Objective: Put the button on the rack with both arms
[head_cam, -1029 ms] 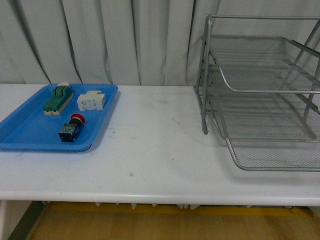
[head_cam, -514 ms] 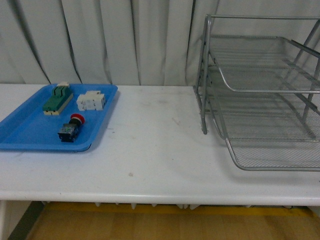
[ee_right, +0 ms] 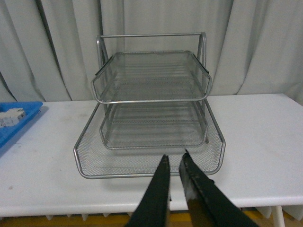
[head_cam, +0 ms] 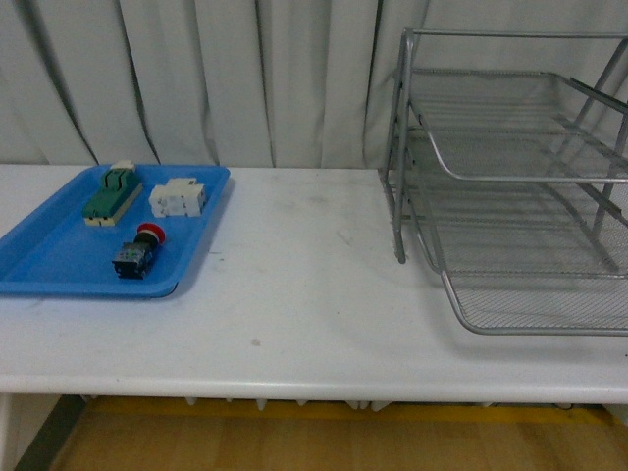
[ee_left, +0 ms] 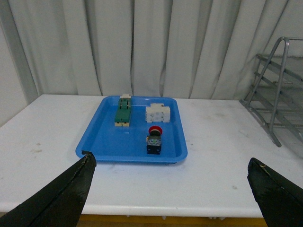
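Nothing had shifted over the last second: the button (head_cam: 139, 250) still lay in the blue tray (head_cam: 59, 263) on the left, well apart from the rack (head_cam: 510, 177) on the right. The left gripper (ee_left: 170, 161) gaped wide and the right gripper (ee_right: 174, 156) was nearly closed and empty, so the pickup had not begun.

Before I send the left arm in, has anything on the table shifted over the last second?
Nothing visibly changed. The button still lies in the blue tray, the rack stands where it was, and neither arm shows in the front view.
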Controlling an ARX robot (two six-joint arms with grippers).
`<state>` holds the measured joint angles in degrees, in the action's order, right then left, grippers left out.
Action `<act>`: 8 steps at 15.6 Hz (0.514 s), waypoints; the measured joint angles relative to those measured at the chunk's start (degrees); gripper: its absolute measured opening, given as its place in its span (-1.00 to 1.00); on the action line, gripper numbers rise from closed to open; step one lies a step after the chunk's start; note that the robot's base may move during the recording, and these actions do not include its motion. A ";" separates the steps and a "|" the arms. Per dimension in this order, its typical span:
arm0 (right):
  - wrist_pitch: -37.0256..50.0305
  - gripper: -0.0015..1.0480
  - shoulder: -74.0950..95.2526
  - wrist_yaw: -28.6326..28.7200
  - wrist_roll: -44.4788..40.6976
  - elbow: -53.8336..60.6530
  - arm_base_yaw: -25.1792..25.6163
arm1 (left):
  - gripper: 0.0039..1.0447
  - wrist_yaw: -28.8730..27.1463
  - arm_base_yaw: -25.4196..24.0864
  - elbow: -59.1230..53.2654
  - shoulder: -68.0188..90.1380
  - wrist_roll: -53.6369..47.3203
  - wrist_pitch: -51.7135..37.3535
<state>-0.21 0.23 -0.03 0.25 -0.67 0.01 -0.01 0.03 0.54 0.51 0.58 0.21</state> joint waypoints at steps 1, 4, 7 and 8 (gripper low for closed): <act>0.00 -0.61 0.00 0.00 0.00 0.00 0.00 | 0.88 0.00 0.00 0.00 0.00 0.00 0.00; 0.00 0.01 0.00 0.00 0.00 0.00 0.00 | 0.88 0.00 0.00 0.00 0.00 0.00 0.00; 0.00 0.19 0.00 0.02 -0.02 0.00 0.00 | 0.88 0.00 0.00 0.00 0.00 0.00 0.00; 0.00 0.26 0.00 0.00 -0.02 0.00 0.00 | 0.88 0.00 0.00 0.00 0.00 0.00 0.00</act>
<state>-0.21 0.23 -0.03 0.23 -0.67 0.01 -0.01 0.03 0.54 0.51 0.58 0.21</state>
